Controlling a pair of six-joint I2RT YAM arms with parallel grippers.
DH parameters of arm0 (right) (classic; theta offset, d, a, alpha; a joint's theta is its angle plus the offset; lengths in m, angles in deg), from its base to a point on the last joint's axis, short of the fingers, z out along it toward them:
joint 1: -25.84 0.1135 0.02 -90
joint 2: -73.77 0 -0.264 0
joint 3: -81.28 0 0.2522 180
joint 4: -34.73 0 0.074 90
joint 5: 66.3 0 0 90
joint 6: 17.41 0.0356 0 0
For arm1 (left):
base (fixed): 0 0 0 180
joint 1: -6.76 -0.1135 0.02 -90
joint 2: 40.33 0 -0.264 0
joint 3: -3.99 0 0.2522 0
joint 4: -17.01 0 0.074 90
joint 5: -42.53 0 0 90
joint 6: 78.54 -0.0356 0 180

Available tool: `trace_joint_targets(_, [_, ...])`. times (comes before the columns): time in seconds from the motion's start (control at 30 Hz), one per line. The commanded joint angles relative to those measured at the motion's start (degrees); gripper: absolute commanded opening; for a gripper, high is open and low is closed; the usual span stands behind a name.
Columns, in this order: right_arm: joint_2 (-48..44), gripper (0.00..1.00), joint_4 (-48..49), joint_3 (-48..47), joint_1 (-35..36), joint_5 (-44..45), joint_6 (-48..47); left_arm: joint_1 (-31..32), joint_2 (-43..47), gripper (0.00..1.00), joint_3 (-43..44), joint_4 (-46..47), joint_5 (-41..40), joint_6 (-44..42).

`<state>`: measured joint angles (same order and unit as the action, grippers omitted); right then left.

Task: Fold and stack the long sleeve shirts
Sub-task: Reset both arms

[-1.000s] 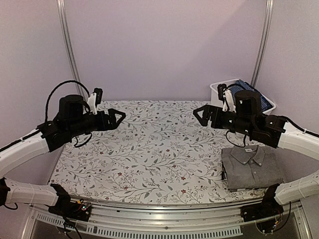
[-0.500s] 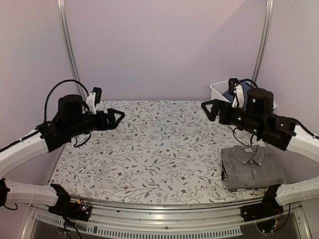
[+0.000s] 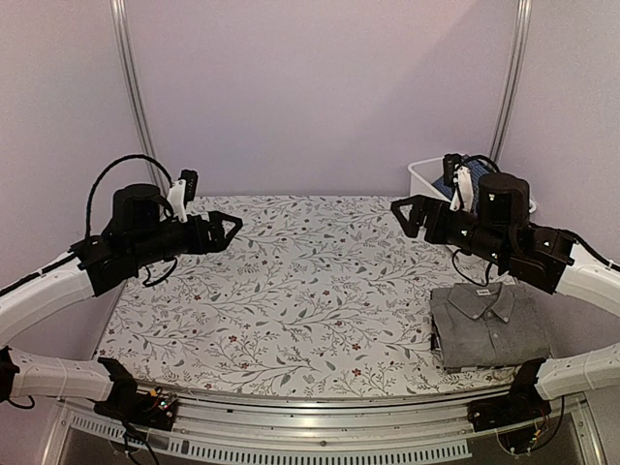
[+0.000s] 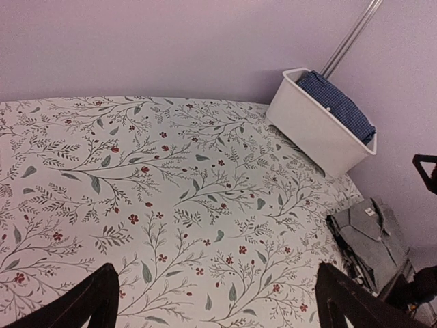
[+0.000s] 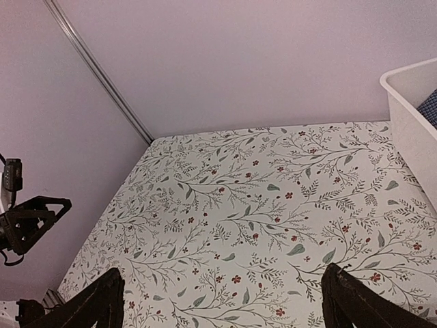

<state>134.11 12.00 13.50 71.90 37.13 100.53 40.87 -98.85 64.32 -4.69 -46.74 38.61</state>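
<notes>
Your grey shirt [image 3: 491, 326] lies folded into a neat rectangle, collar up and towards the back, at the near right corner of the tabletop [image 3: 310, 291]. From the left wrist view the grey shirt [image 4: 372, 239] sits close to the right edge. A dark blue checked garment [image 4: 338, 106] is bundled inside the white bin [image 3: 423, 177] at the far right corner, against the wall. The left end effector [image 3: 232, 231] hangs over the far left of the floral surface with its fingers spread apart and nothing between them. The right end effector [image 3: 399, 218] hangs ahead of the bin, its fingers just as wide and holding nothing. Compared with a second ago, your right arm has drawn back and to the right, nearer the bin, and it has barely shifted in the last half second. The left arm and the grey shirt are where they were. The broad floral stretch runs between the two end effectors and out to the left. It is bounded by the back wall, the slanted metal poles [image 3: 131, 97] at the rear corners and the metal rail [image 3: 310, 426] along the near edge.
</notes>
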Motion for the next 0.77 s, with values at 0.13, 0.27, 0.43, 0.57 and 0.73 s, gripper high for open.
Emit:
trace_joint_targets(0.13, [0.7,0.99,0.8,0.1,0.2,0.4,-0.6,0.2,0.6,1.00,0.3,1.1,-0.6,-1.1])
trace_joint_targets(0.27, [1.0,0.99,0.5,-0.2,0.2,0.5,-0.9,0.2,0.7,1.00,0.4,1.2,-0.6,-1.1])
trace_joint_targets(0.43, [1.4,0.99,0.5,-0.3,0.2,0.6,-1.0,0.2,0.8,0.99,0.4,0.9,-0.6,-1.1])
trace_joint_targets(0.57, [1.7,0.99,0.5,-0.3,0.2,0.5,-1.2,0.2,0.8,1.00,0.4,0.8,-0.6,-1.2])
trace_joint_targets(0.73, [1.9,0.99,0.1,-0.4,0.2,0.7,-1.3,0.2,0.7,1.00,0.4,0.9,-0.6,-1.1])
